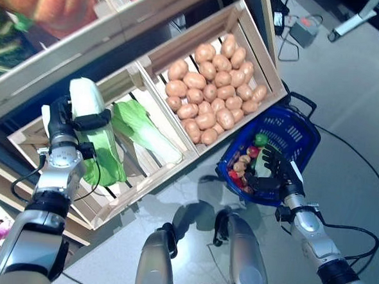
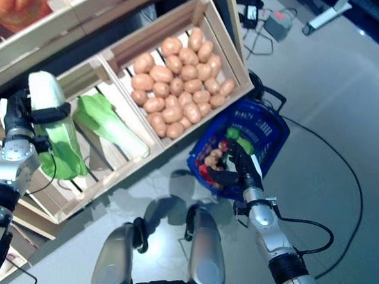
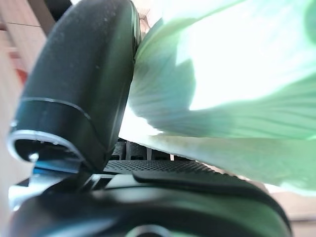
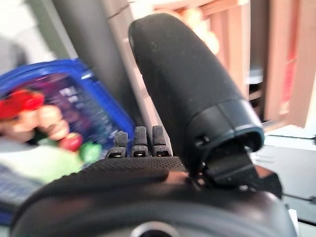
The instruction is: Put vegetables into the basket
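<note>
My left hand has its fingers wrapped round a cabbage — lifted above the wooden crate, long axis running toward and away from me, white stalk end far, leaves hanging near. The blue basket is well off to my right, so it's a sideways carry. Right hand is open at the basket's near rim.
</note>
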